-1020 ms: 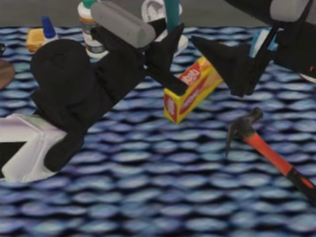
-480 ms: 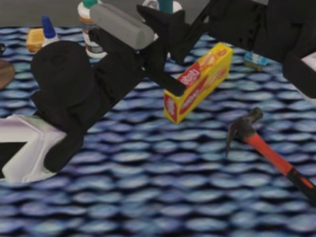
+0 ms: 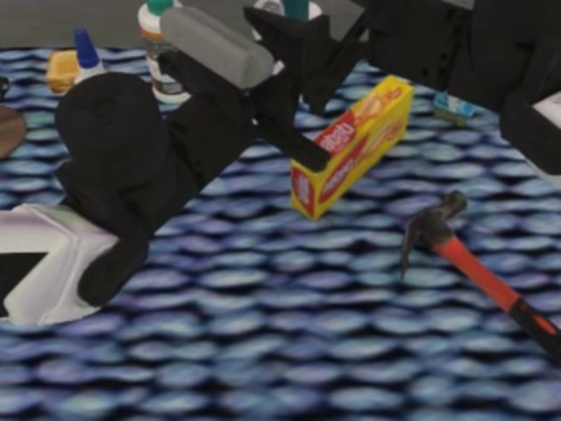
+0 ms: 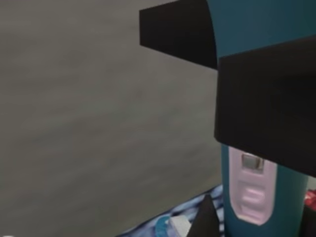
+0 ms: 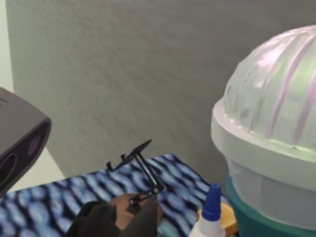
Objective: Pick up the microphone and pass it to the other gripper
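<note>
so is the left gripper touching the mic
Touching. In the left wrist view the left gripper has black fingers pressed flat against both sides of the teal mic body, with no gap showing.

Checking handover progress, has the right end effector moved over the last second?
Yes. The right end effector shifted toward the table's left, past the yellow box, reaching the microphone.

front table: open | obstacles: yellow box, hammer right
</note>
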Controlling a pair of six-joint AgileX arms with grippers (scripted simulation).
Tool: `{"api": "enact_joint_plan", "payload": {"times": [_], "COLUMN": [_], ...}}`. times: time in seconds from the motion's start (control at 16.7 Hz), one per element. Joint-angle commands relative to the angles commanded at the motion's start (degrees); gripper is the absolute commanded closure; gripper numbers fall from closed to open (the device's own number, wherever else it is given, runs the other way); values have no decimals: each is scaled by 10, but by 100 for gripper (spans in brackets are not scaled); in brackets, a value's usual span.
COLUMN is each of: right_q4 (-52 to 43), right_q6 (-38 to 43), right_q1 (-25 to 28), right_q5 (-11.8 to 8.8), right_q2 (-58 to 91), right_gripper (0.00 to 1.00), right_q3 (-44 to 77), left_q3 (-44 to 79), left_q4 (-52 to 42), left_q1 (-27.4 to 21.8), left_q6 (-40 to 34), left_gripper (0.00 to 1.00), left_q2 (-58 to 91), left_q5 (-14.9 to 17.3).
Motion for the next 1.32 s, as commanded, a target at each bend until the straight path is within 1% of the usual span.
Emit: {"api": "enact_joint_plan", "payload": {"times": [0.48, 0.54, 1.02, 1.32], "right_q4": [0, 0, 0, 0], "right_q6": [0, 0, 0, 0], "right_q1": [0, 0, 0, 0], "right_q5": [0, 0, 0, 0], "right_q2": [0, 0, 0, 0], "right_gripper": [98, 100, 100, 100], "right_q3": [0, 0, 0, 0], "left_q3": [0, 0, 0, 0], "left_q4": [0, 0, 0, 0], "left_q1": [0, 0, 0, 0], "left_q6": [0, 0, 0, 0], "left_gripper": [100, 100, 100, 62], "left_q2": [0, 0, 0, 0], "left_q5": [0, 0, 0, 0]}}
